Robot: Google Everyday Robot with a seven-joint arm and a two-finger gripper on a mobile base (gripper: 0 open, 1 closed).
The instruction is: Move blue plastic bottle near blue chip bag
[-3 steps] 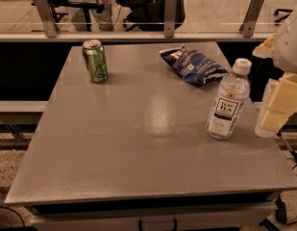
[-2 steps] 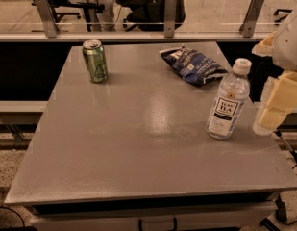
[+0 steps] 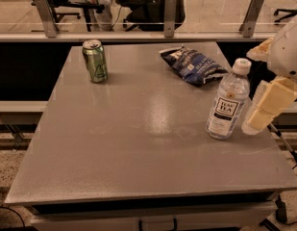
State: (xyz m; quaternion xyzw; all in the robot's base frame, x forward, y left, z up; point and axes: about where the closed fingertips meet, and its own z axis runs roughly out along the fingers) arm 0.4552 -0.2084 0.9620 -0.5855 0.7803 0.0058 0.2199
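Note:
The blue plastic bottle [image 3: 227,101] stands upright near the table's right edge; it is clear, with a white cap and a white label with a dark square logo. The blue chip bag [image 3: 193,64] lies flat and crumpled at the back right of the table, behind the bottle and apart from it. My gripper [image 3: 263,107] is at the right edge of the view, just right of the bottle, with pale yellow fingers [image 3: 270,100] pointing down. It holds nothing.
A green can [image 3: 95,60] stands at the back left of the grey table [image 3: 114,143]. A rail with metal posts [image 3: 168,14] runs behind the table, with office chairs beyond. The table's right edge is beside my gripper.

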